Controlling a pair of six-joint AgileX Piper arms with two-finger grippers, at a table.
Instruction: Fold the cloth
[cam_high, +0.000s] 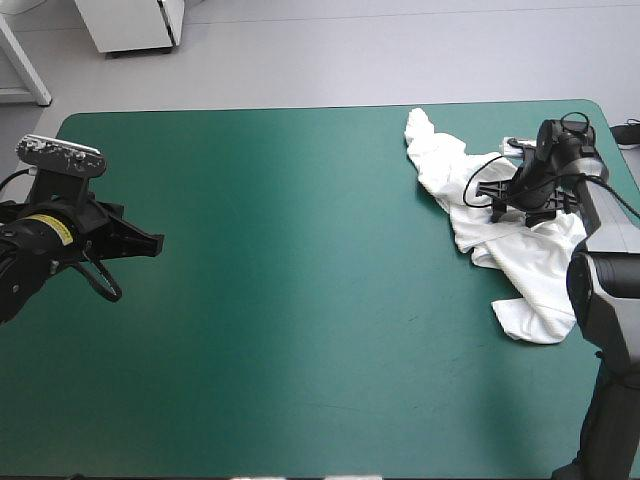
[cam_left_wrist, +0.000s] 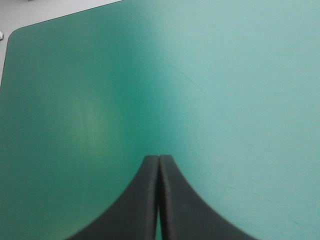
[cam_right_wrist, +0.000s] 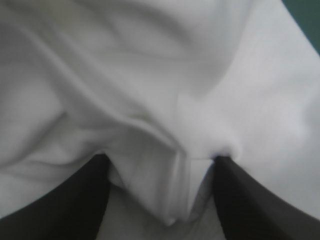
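Nothing readable anywhere. Yellow sticker (cam_high: 48, 229) on left arm (cam_high: 25, 262), print too small to make out.

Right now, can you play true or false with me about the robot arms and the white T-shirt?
1. The T-shirt lies near the table's right edge. True.
2. The left gripper is holding the T-shirt. False: it is shut on nothing, over the bare teal-green cover.
3. The right gripper is open, with a fold of the T-shirt between its fingers. True.
4. The T-shirt is folded into a neat bundle. False: it is a crumpled heap.
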